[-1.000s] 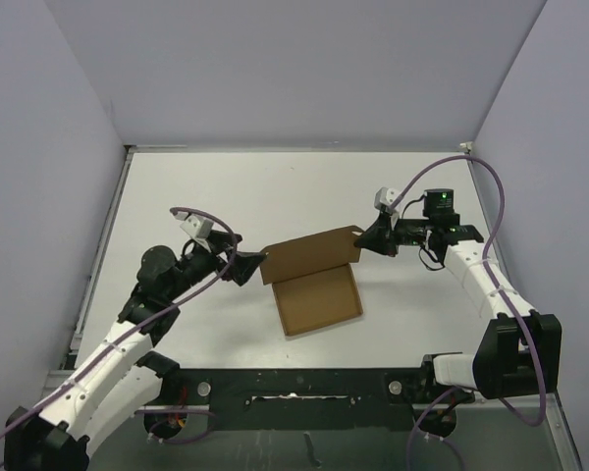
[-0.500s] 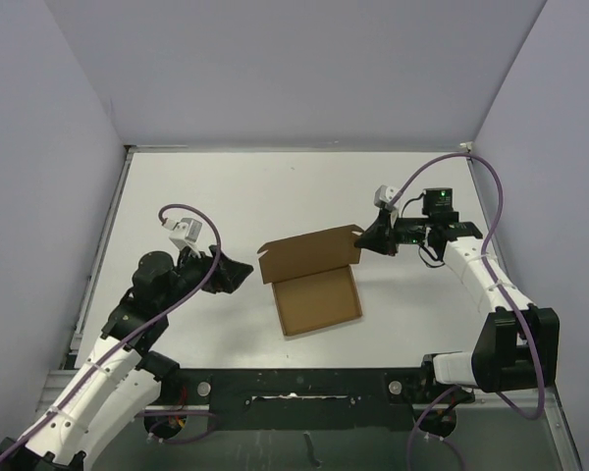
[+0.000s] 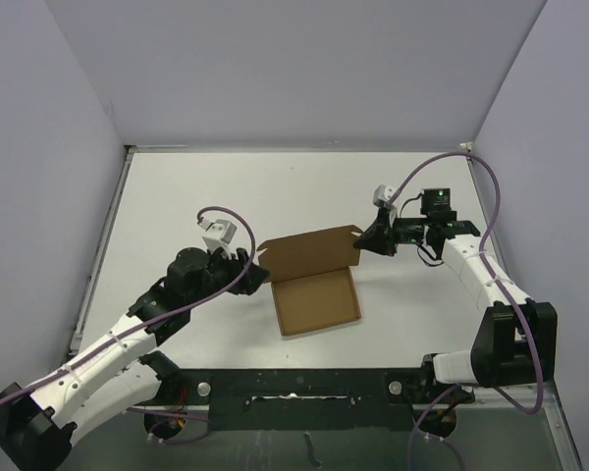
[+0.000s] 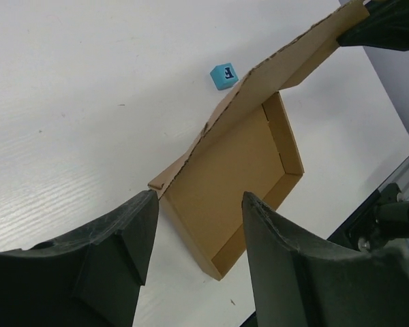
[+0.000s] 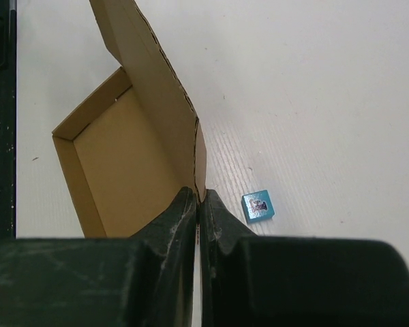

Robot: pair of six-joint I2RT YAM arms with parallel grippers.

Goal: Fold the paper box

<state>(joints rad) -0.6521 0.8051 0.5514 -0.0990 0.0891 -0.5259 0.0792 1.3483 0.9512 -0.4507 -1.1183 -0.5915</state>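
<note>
White table (image 3: 177, 196), lavender walls (image 3: 275, 69); paper box (image 3: 314, 285) lay ctr, R gripper (image 3: 361, 238) pinched it at 3 o'clock, L gripper (image 3: 257, 274) gaped empty at 9.

Premises: a robotics laboratory test cell. Evidence: two white-and-black jointed arms, the left arm (image 3: 108, 348) and the right arm (image 3: 476, 275), are bolted to a black mounting rail (image 3: 304, 380) at the near edge of a white table (image 3: 275, 186). Plain grey partition walls (image 3: 294, 69) enclose the table on three sides. Purple cables (image 3: 216, 209) loop exposed along both arms.
</note>
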